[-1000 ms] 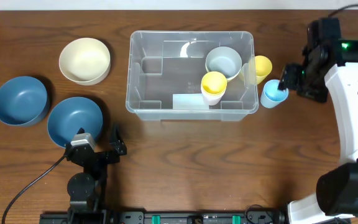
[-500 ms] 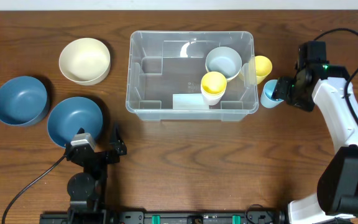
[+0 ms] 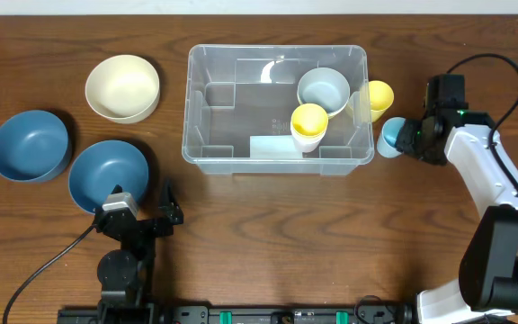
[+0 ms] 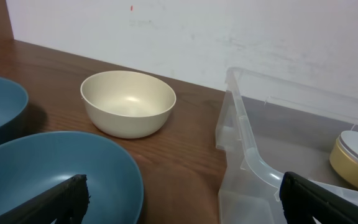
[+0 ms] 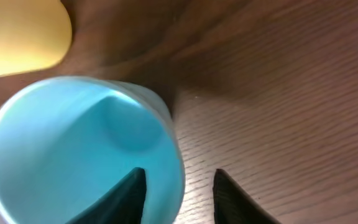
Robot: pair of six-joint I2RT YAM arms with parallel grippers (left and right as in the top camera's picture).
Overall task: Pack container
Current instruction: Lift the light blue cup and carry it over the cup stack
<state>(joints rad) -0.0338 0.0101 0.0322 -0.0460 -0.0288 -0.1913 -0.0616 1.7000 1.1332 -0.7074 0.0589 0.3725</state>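
Observation:
The clear rectangular container (image 3: 196,135) stands at the table's middle back. It holds a yellow cup (image 3: 309,121) and a pale grey-blue bowl (image 3: 323,90). A light blue cup (image 3: 389,137) stands just outside its right wall, next to a second yellow cup (image 3: 380,94). My right gripper (image 3: 406,137) is closing and straddles the blue cup's rim. In the right wrist view one finger is inside the blue cup (image 5: 73,143) and one is outside it (image 5: 179,193). My left gripper (image 3: 144,200) is open and empty at the front left, beside the container (image 4: 253,155).
A cream bowl (image 3: 122,86) and two blue bowls (image 3: 30,145) (image 3: 108,173) sit left of the container. The left wrist view shows the cream bowl (image 4: 128,102) and the nearer blue bowl (image 4: 48,174). The yellow cup (image 5: 17,37) lies close by the blue cup.
My right gripper has come down and toward the light blue cup, with its fingers now over the cup's rim. The left arm has not moved.

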